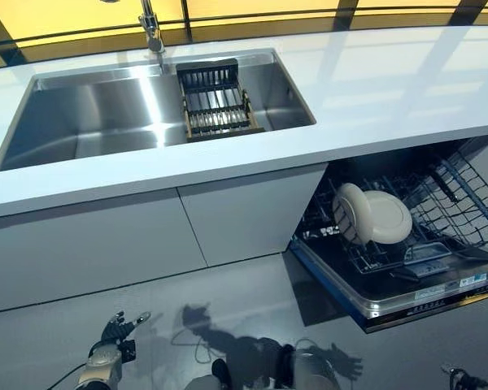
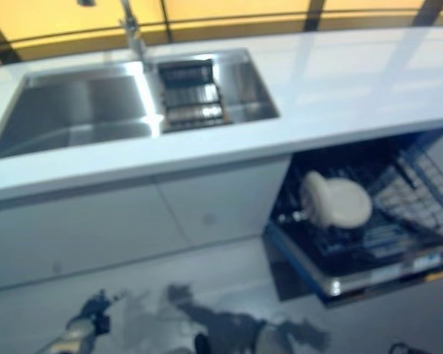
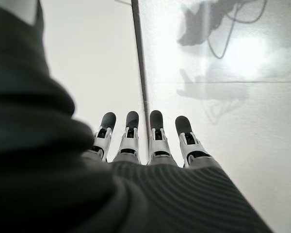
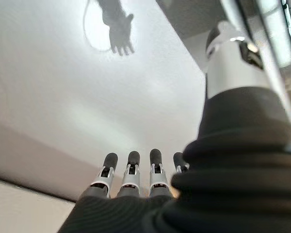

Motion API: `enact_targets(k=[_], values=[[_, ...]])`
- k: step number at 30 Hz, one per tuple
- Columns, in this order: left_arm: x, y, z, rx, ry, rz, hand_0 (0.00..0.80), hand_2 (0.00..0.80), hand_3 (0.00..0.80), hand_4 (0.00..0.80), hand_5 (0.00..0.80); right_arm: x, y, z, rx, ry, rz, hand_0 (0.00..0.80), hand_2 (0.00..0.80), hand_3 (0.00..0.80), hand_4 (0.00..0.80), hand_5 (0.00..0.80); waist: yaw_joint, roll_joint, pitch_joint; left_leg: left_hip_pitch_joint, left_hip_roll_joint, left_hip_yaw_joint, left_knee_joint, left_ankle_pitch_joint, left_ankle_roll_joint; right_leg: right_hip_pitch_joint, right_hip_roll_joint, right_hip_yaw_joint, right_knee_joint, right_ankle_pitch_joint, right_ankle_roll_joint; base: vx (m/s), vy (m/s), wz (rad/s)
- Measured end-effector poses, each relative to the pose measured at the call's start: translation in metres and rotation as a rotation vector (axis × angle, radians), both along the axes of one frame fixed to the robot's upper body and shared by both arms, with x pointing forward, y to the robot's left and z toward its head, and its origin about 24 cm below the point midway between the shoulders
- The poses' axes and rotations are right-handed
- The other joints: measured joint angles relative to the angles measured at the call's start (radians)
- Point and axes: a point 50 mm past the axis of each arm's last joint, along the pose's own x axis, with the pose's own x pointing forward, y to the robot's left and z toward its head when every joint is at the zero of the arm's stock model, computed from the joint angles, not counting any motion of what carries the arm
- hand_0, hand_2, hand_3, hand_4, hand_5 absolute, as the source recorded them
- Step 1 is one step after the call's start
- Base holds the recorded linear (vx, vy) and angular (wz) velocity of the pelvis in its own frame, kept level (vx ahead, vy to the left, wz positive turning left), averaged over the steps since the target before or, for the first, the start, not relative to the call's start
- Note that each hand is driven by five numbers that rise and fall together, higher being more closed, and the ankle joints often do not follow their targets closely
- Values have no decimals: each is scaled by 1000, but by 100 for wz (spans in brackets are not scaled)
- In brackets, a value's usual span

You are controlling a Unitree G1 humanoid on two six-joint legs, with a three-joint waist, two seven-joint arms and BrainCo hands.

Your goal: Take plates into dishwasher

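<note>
Two cream plates [image 1: 374, 215], one on edge and the other tilted over, are in the lower rack [image 1: 459, 191] of the open dishwasher [image 1: 415, 296] at the right, under the counter. They also show in the right eye view [image 2: 334, 200]. My left hand [image 1: 114, 331] hangs low at the bottom left, over the floor, fingers [image 3: 131, 133] straight and empty. My right hand [image 1: 464, 378] shows only at the bottom right corner; its fingers [image 4: 131, 170] are straight and hold nothing.
A steel sink [image 1: 89, 114] with a dark drying rack [image 1: 215, 101] and a tap [image 1: 150, 28] is set in the white counter [image 1: 390, 89]. White cabinet doors [image 1: 146, 240] stand below it. The grey floor [image 1: 244, 301] lies before them.
</note>
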Motion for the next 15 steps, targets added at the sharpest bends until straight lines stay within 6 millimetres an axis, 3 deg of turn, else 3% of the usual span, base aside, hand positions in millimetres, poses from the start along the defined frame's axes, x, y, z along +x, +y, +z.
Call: enact_targets(k=[1, 2, 3, 4, 5, 6, 7, 8, 11, 14, 15], values=[[-4, 0, -2, -7, 16, 8, 0, 0, 0, 0, 0, 2, 7, -5, 18, -8, -9, 0, 0, 0, 0, 0, 8, -5, 2, -14, 3, -2, 21, -6, -11, 16, -32, 27, -66, 19, 30, -82, -289, -32], [-10, 1, -4, -9, 30, 19, 0, 0, 0, 0, 0, 4, 16, -10, 39, -12, -20, 0, 0, 0, 0, 0, 13, -13, 8, -29, 21, -4, 51, -16, -25, 29, -43, 21, -145, 37, 45, -154, -337, -30], [-12, 2, -4, -7, 34, 26, 0, 0, 0, 0, 0, 7, 20, -12, 51, -21, -25, 0, 0, 0, 0, 0, 14, -20, 10, -36, 28, -3, 67, -21, -34, 40, -41, 10, -181, 51, 44, -168, -295, -14], [-20, 8, -4, 1, 49, 49, 0, 0, 0, 0, 0, 9, 32, -19, 75, -25, -36, 0, 0, 0, 0, 0, 16, -60, 10, -61, 28, -13, 121, -39, -67, 79, -26, 8, -227, 112, 29, -240, -315, 10], [-21, 8, -4, -10, 39, 68, 0, 0, 0, 0, 0, 9, 38, -23, 77, -26, -50, 0, 0, 0, 0, 0, 16, -81, 6, -87, 34, -26, 160, -54, -89, 82, -17, -20, -220, 69, 81, -191, -242, 8], [-20, 2, -6, -30, 34, 71, 0, 0, 0, 0, 0, 12, 38, -22, 70, -36, -55, 0, 0, 0, 0, 0, 14, -59, 13, -99, 57, -28, 181, -59, -93, 75, 5, -23, -209, 70, 60, -210, -199, 6], [-18, -12, -11, -79, 20, 52, 0, 0, 0, 0, 0, 17, 37, -20, 61, -88, -84, 0, 0, 0, 0, 0, 15, -12, 21, -146, 113, -47, 212, -65, -100, 50, 55, -38, -188, 49, 34, -180, -160, -4], [-15, -19, -12, -103, 8, 42, 0, 0, 0, 0, 0, 19, 37, -20, 69, -114, -109, 0, 0, 0, 0, 0, 16, 6, 23, -153, 125, -55, 208, -56, -90, 32, 67, -40, -169, 43, 23, -178, -129, 4], [-9, -32, -14, -143, -17, 24, 0, 0, 0, 0, 0, 25, 34, -17, 88, -186, -173, 0, 0, 0, 0, 0, 11, 37, 29, -167, 134, -58, 183, -32, -60, -15, 68, -40, -113, 11, 1, -128, -31, 3], [6, -35, -8, -155, -77, 13, 0, 0, 0, 0, 0, 40, 33, -12, 131, -302, -248, 0, 0, 0, 0, 0, 11, 55, 46, -174, 119, -75, 187, -26, -70, -33, 52, -40, -71, -4, 2, -71, 35, 13], [10, -36, -5, -162, -99, 8, 0, 0, 0, 0, 0, 46, 35, -11, 162, -365, -285, 0, 0, 0, 0, 0, 12, 57, 50, -174, 106, -81, 188, -24, -87, -39, 30, -41, -53, -15, 9, -105, 75, 24]])
